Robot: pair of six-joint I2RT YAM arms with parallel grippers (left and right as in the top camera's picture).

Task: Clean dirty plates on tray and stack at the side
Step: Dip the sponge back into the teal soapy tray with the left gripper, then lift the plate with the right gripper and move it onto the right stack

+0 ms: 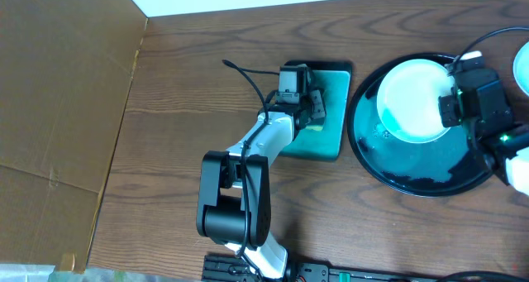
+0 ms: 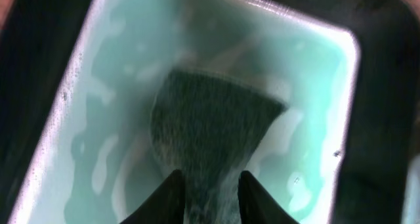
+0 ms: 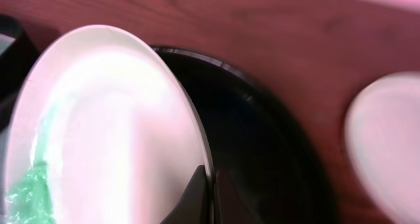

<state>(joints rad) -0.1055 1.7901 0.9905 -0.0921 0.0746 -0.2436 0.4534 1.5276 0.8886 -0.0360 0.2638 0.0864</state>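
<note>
My right gripper [image 3: 211,192] is shut on the rim of a pale plate [image 3: 111,125], holding it tilted over the black tray [image 3: 262,138]. A teal smear [image 3: 26,191] shows near the plate's lower left rim. From overhead, this plate [image 1: 411,96] sits over the tray's [image 1: 421,170] upper part, with the right gripper [image 1: 450,108] at its right edge. My left gripper [image 2: 211,194] is shut on a dark green sponge [image 2: 210,119] inside the teal dish [image 2: 85,106]. Overhead, the left gripper [image 1: 304,108] is over that dish [image 1: 326,137].
Another pale plate [image 3: 387,145] lies on the wooden table to the right of the tray, and its edge shows overhead [image 1: 522,67]. A cardboard panel [image 1: 58,108] covers the left side. The left arm's base [image 1: 235,207] stands at the front.
</note>
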